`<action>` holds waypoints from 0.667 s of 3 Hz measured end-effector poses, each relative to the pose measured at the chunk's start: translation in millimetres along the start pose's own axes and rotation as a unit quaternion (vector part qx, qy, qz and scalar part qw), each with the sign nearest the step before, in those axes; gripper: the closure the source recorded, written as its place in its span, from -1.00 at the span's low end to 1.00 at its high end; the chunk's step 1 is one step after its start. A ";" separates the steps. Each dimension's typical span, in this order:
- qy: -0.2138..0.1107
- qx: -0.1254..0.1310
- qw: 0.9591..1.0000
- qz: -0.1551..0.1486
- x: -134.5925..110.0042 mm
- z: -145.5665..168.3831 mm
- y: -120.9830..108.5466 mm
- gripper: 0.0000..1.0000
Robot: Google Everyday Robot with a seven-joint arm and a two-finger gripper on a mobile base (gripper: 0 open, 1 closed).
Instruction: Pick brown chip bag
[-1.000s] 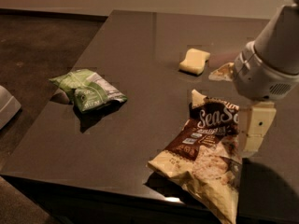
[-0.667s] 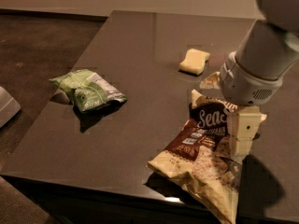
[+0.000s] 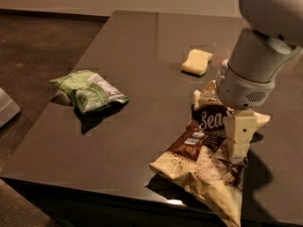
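The brown chip bag (image 3: 201, 162) lies flat near the table's front right edge, its dark front with white "Sea" lettering facing up and its cream-yellow end toward the front. My gripper (image 3: 239, 140) hangs from the white arm at the right. It is down on the bag's upper right part, just right of the lettering, and covers that part of the bag.
A green snack bag (image 3: 90, 91) lies on the left of the dark table (image 3: 142, 46). A pale yellow sponge-like block (image 3: 196, 61) lies behind the brown bag. The table's front edge runs close below the bag. Part of my other white arm shows at far left.
My arm has swung left and down, bringing the gripper from beside the bag's right edge onto its upper right part. The bags and the block have not moved.
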State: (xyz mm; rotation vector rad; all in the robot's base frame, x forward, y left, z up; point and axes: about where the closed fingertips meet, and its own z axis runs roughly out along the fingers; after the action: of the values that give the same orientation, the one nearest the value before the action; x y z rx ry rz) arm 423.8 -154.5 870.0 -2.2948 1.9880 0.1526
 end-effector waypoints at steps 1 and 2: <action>0.002 -0.006 1.000 0.010 3.3 -3.7 2.5 -0.27; -0.008 -0.001 1.000 0.020 1.2 -19.9 3.1 0.35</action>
State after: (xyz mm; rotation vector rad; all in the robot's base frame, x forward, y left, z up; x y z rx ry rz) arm 421.0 -158.9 889.4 -2.2485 2.0287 0.1762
